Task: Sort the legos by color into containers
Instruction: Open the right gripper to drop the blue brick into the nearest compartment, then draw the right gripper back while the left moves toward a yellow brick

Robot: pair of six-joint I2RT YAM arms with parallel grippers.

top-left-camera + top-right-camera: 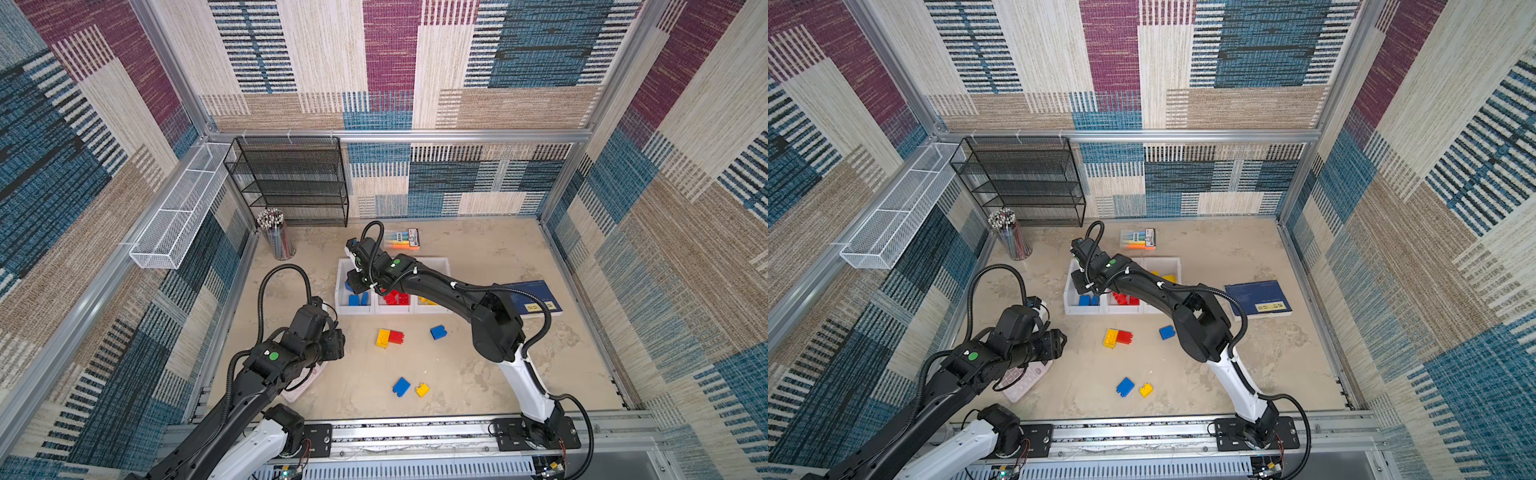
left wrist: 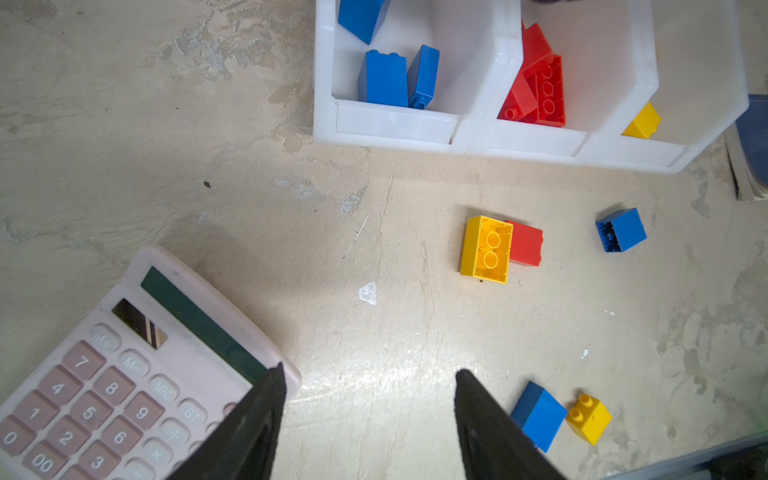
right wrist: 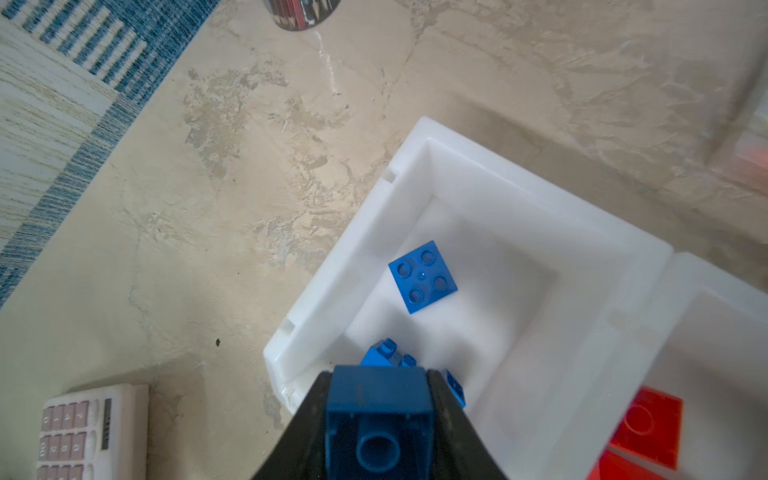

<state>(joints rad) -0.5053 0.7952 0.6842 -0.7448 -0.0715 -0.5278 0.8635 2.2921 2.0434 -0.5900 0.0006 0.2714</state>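
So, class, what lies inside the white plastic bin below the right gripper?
Only blue studded plastic bricks, one studs up. The right gripper and its held blue brick cover part of the bin, partly hiding others.

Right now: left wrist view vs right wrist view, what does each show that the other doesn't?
Left wrist only: the open, empty left gripper; five loose plastic bricks on the table, including a large yellow brick, hollow side up, against a red brick; a small yellow brick in the end white bin.
Right wrist only: the right gripper clamping a blue plastic brick over the white plastic bin of blue bricks; a pencil cup's base.
Both: that bin, the pink calculator, red bricks in the middle bin.
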